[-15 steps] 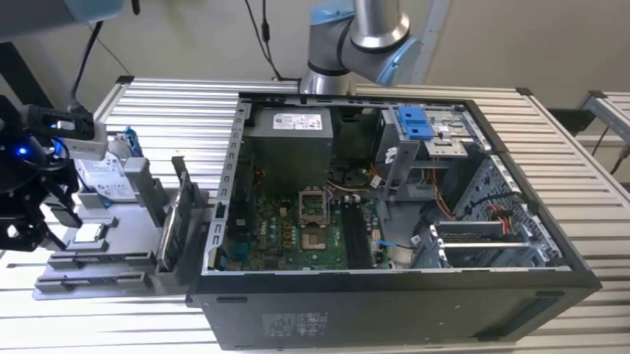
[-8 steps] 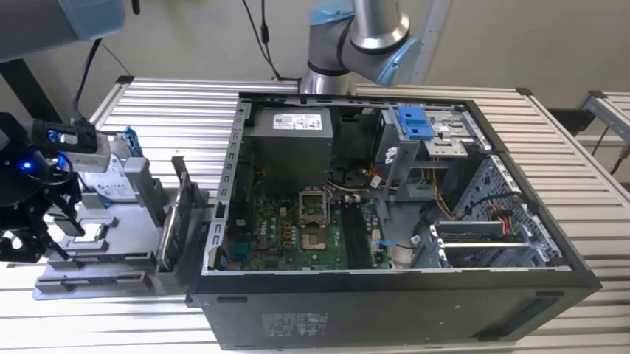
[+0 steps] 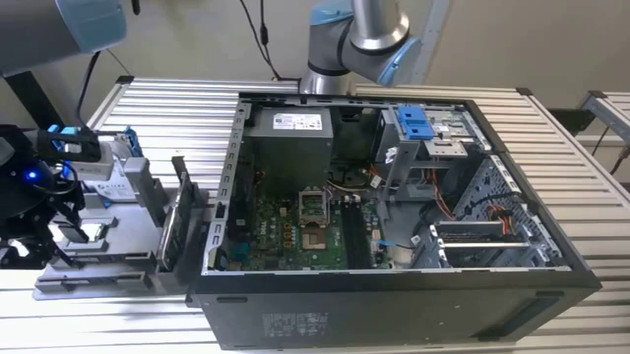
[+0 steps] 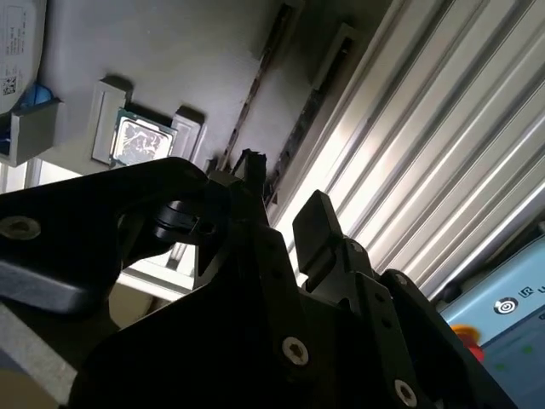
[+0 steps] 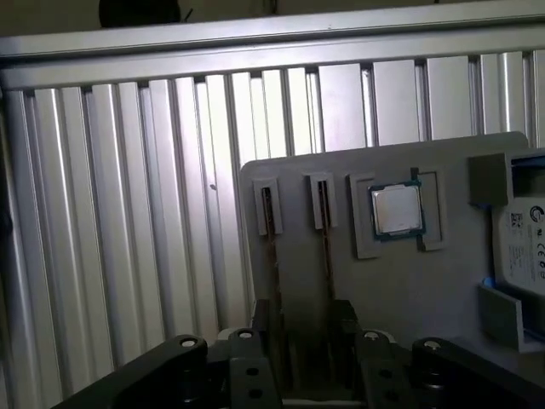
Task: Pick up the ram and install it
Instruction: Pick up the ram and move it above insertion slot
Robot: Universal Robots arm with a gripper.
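Item: ram [image 4: 302,123], a long, thin, dark stick of circuit board. It stands on edge in a slot of a grey moulded holder [image 5: 383,298], just ahead of the end effector [image 4: 285,192]. Its long axis runs straight away from the end effector, parallel to the ribs of the worktop [image 5: 128,213]. In the second wrist view its near end leads into the gap between the black, blocky fingers [image 4: 319,226]. The fingers stand spread, and I cannot tell whether they touch the board. A second stick [image 4: 255,81] of the same shape lies in the next slot, parallel and just beside it. Beyond that stick from the end effector, a square processor [image 5: 396,209] with a dull silver lid sits in its own recess. Farther out is a hard drive [image 5: 519,247] in a blue frame. The worktop is ribbed bare aluminium. An open black computer case [image 3: 394,310] stands well apart from the end effector, past the holder.
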